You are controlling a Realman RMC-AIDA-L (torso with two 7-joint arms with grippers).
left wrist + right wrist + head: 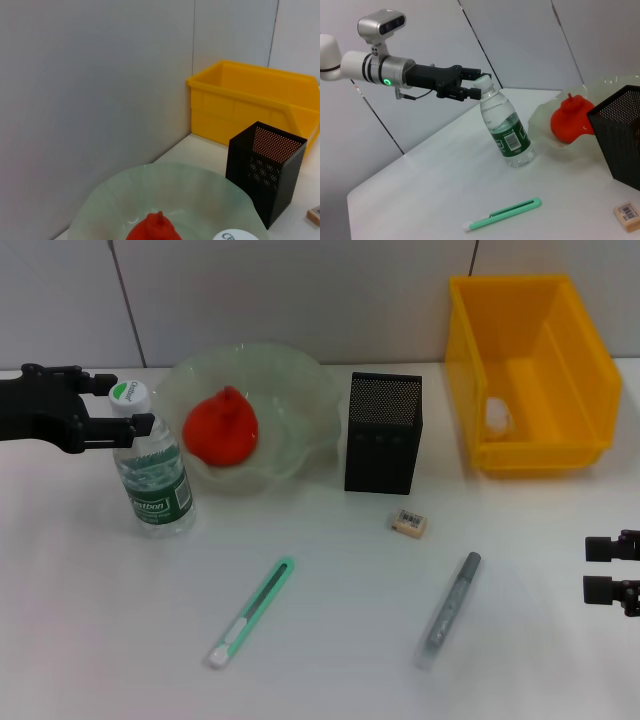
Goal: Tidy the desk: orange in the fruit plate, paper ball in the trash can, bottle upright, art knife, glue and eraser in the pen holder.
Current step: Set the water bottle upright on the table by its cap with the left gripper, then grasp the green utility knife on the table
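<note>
Big yellow plastic trash can (535, 370) at the back right, the crumpled paper ball (497, 414) inside. Wavy pale green glass fruit plate (300, 390) cradles the orange (221, 428). Black mesh pen holder (384, 432) stands square beside it. Clear bottle (150, 465) upright. Left gripper (128, 408) reaches in level, fingers pinching the bottle's neck under the white cap. Right gripper (598, 568) hangs low at the right edge, fingers parted. Beige eraser (411, 523) lies before the holder.
</note>
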